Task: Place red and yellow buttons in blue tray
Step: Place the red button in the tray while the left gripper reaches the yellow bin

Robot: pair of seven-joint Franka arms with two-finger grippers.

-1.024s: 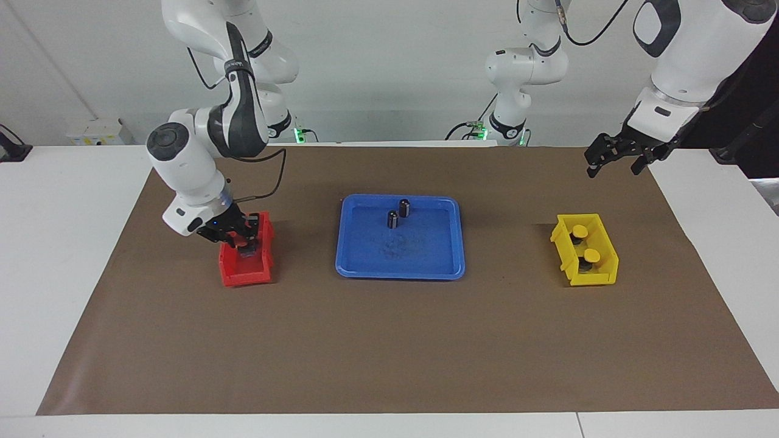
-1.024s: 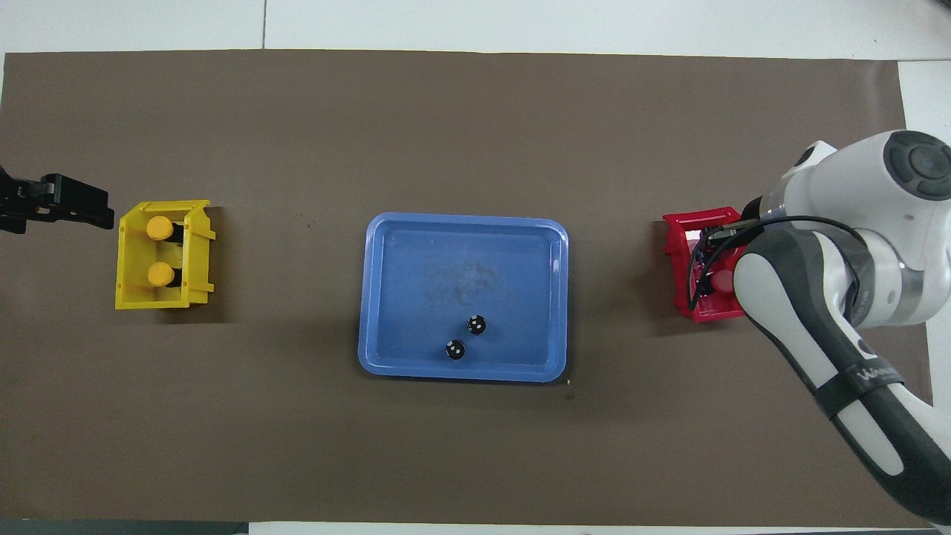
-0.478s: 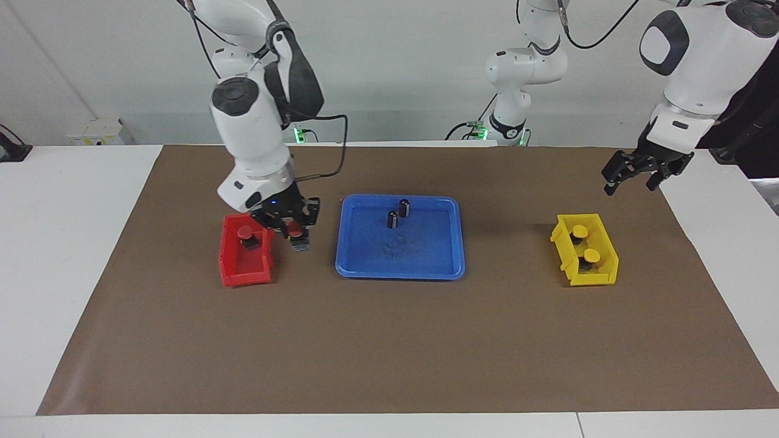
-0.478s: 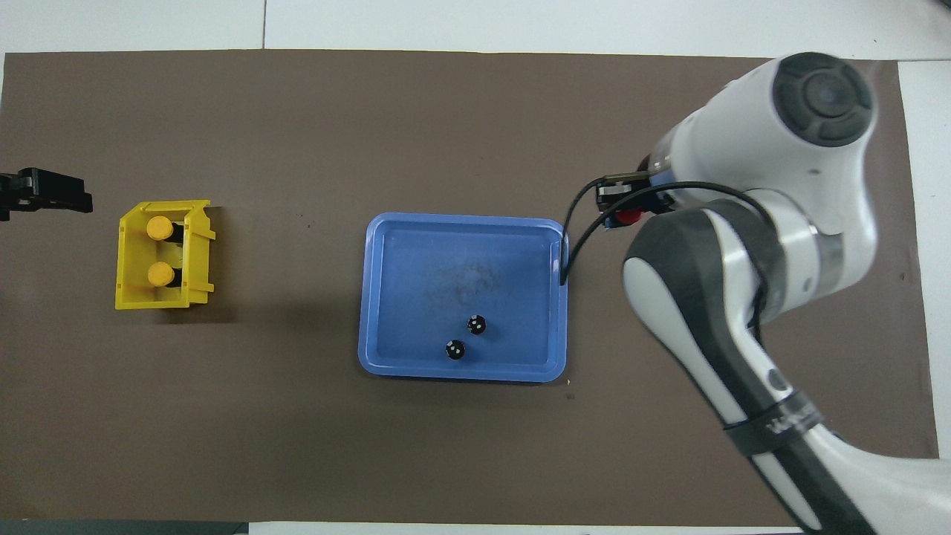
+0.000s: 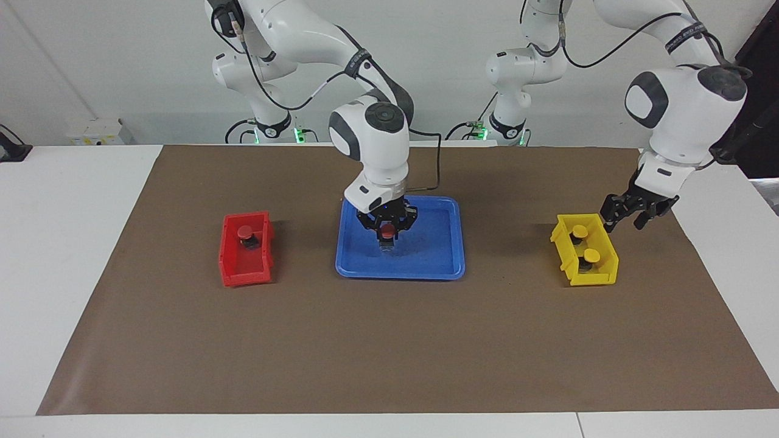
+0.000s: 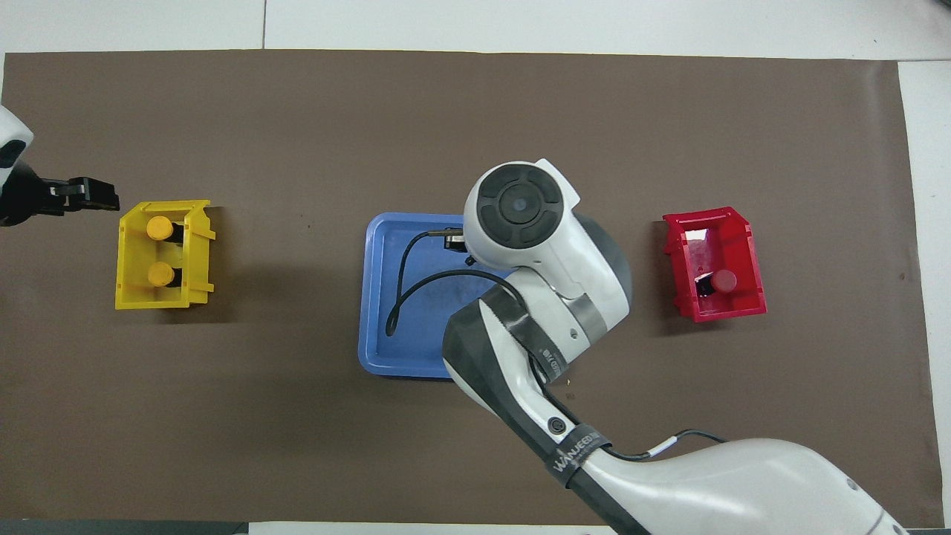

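Observation:
My right gripper (image 5: 387,233) is shut on a red button (image 5: 387,229) and holds it low over the middle of the blue tray (image 5: 438,267). In the overhead view the right arm covers most of the tray (image 6: 379,297) and hides the gripper. A second red button (image 5: 244,232) stands in the red bin (image 5: 243,277); it also shows in the overhead view (image 6: 724,280). Two yellow buttons (image 5: 580,230) (image 5: 591,255) stand in the yellow bin (image 5: 590,280). My left gripper (image 5: 625,218) is open and empty, high above that bin's edge at the left arm's end.
The red bin (image 6: 750,245) sits toward the right arm's end of the brown mat (image 5: 389,353), the yellow bin (image 6: 126,297) toward the left arm's end. The two dark capless cylinders in the tray are hidden by the right arm.
My right gripper lifted a red button out of the red bin and carried it over the blue tray. My left gripper came down toward the yellow bin.

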